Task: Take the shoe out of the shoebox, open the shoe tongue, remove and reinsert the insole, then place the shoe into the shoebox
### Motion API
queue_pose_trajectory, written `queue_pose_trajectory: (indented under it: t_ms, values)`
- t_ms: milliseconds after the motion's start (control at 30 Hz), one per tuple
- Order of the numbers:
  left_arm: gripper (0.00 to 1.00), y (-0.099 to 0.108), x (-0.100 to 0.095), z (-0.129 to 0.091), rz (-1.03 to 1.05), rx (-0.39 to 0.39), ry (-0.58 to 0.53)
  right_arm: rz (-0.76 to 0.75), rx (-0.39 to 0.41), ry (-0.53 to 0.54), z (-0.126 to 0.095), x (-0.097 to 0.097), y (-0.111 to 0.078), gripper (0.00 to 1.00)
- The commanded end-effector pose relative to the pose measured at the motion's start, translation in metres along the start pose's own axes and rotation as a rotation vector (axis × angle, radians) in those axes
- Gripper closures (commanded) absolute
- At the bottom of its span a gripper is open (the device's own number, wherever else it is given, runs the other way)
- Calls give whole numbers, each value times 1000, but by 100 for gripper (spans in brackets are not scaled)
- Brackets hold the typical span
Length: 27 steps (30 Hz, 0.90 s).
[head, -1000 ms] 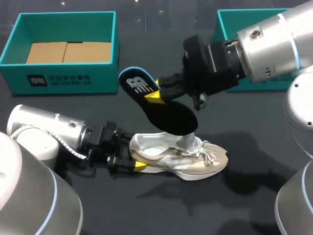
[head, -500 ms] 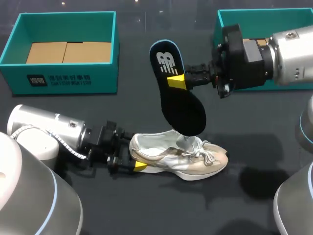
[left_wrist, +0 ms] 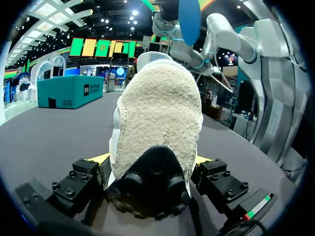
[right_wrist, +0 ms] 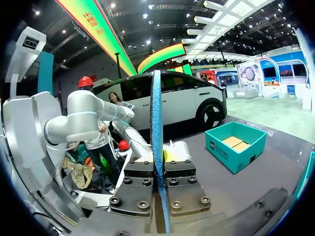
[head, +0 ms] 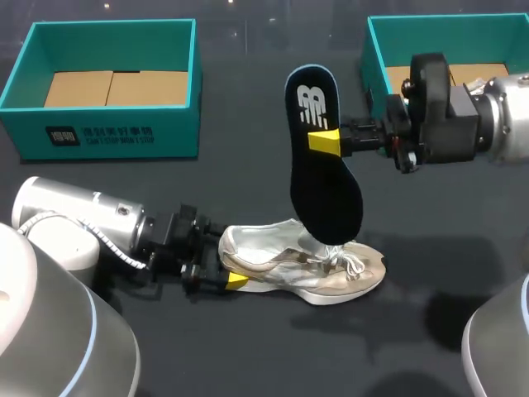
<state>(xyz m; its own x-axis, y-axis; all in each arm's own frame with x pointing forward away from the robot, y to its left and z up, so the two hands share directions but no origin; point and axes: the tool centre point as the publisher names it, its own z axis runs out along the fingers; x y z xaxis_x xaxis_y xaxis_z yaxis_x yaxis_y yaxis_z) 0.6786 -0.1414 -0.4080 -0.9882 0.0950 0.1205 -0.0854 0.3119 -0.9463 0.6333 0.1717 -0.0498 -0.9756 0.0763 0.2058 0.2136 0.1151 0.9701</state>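
Black insole (head: pixel 326 190), pinched in the right gripper (head: pixel 325 141) mid-frame, should clear the shoe (head: pixel 331 278) while the left gripper (head: pixel 227 266) clamps its heel.

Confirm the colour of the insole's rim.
Blue. The insole shows it best edge-on in the right wrist view, pinched in the right gripper.

Insole (head: pixel 324 165) black with a white logo at its far end and a light blue edge; shoe (head: pixel 281 263) beige and silver-grey, cream textured heel, white laces (head: pixel 355 266); left shoebox (head: pixel 116 136) and right shoebox (head: pixel 430 18) teal, brown cardboard (head: pixel 111 87) inside; table (head: pixel 248 347) black.
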Motion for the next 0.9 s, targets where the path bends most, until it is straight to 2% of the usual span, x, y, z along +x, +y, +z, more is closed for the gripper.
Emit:
queue_pose_trajectory:
  t_ms: [33, 200, 567, 900]
  values:
    - [100, 0, 0, 0, 0, 0, -2, 0, 2, -6, -8, 6, -2, 100]
    - [100, 0, 0, 0, 0, 0, -2, 0, 2, -6, -8, 6, -2, 100]
    - [100, 0, 0, 0, 0, 0, -2, 137, -35, -1, -20, 17, -5, 100]
    - [100, 0, 0, 0, 0, 0, -2, 200, -14, 18, -26, 23, -6, 100]
